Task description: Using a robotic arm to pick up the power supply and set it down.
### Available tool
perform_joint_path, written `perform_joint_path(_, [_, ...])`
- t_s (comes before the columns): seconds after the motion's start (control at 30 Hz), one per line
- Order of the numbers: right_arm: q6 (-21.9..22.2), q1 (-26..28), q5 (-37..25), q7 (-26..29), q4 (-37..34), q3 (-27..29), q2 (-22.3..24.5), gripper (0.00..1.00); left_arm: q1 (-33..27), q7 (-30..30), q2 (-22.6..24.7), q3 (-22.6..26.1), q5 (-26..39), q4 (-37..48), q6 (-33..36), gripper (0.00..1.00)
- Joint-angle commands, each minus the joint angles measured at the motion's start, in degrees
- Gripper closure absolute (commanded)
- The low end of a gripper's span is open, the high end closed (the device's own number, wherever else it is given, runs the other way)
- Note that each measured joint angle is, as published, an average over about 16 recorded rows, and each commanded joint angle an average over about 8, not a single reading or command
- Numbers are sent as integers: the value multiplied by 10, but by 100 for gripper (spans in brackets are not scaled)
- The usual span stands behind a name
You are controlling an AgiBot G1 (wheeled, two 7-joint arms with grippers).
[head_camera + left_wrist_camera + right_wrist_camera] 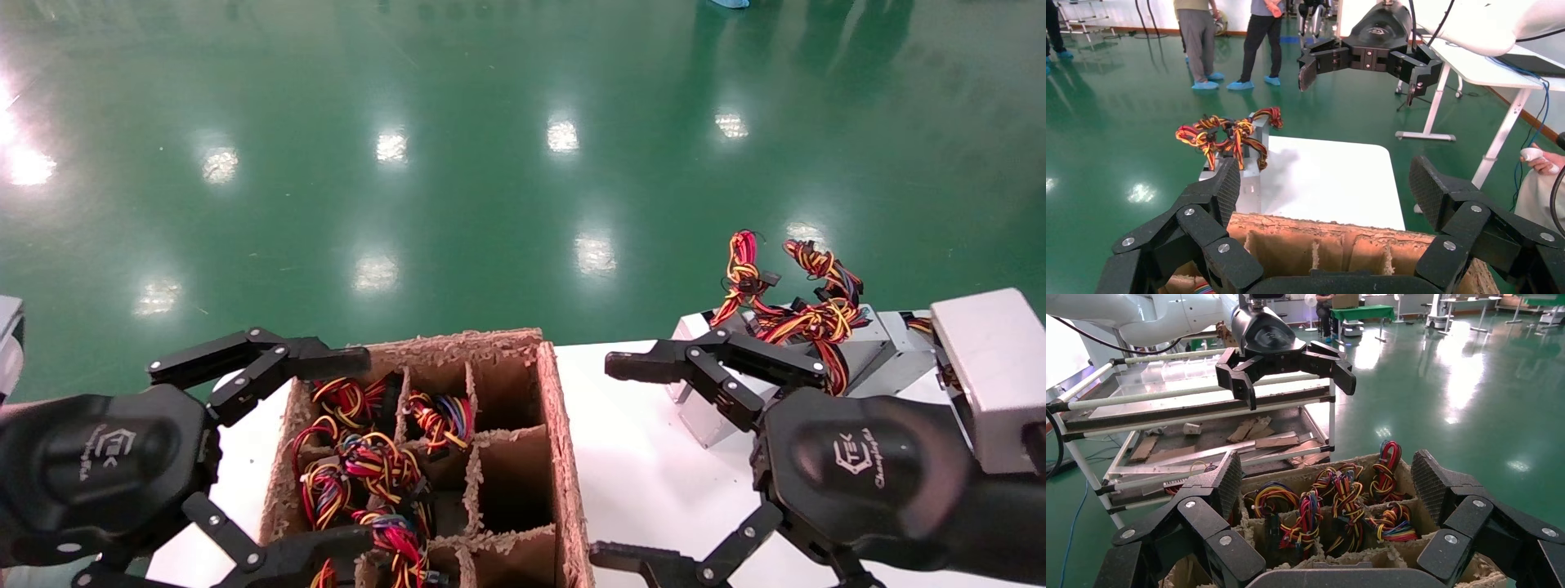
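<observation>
Silver power supplies (878,353) with red, yellow and black wire knots lie together on the white table (654,482) at the right; they also show in the left wrist view (1251,174). More wire bundles (368,465) fill the left cells of a divided cardboard box (564,457), and the units under them are hidden. My right gripper (601,461) hangs open over the table between box and silver units, holding nothing. My left gripper (364,447) is open over the box's left cells, also holding nothing. Each wrist view shows its own open gripper, left (1327,180) and right (1329,476).
The box's right cells (511,474) hold nothing. Green floor lies beyond the table's far edge. People (1199,43) stand beyond the table, and a white desk (1486,67) stands to one side. A metal rack (1199,435) with cardboard scraps stands behind the box.
</observation>
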Motion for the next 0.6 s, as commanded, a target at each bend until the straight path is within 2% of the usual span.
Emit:
perform_joint_path(0.03, [0, 0, 0, 0, 0, 0, 0, 0, 0, 0, 0, 0, 0, 0, 0, 0])
perform_joint_path(0.6, [0, 0, 0, 0, 0, 0, 0, 0, 0, 0, 0, 0, 0, 0, 0, 0])
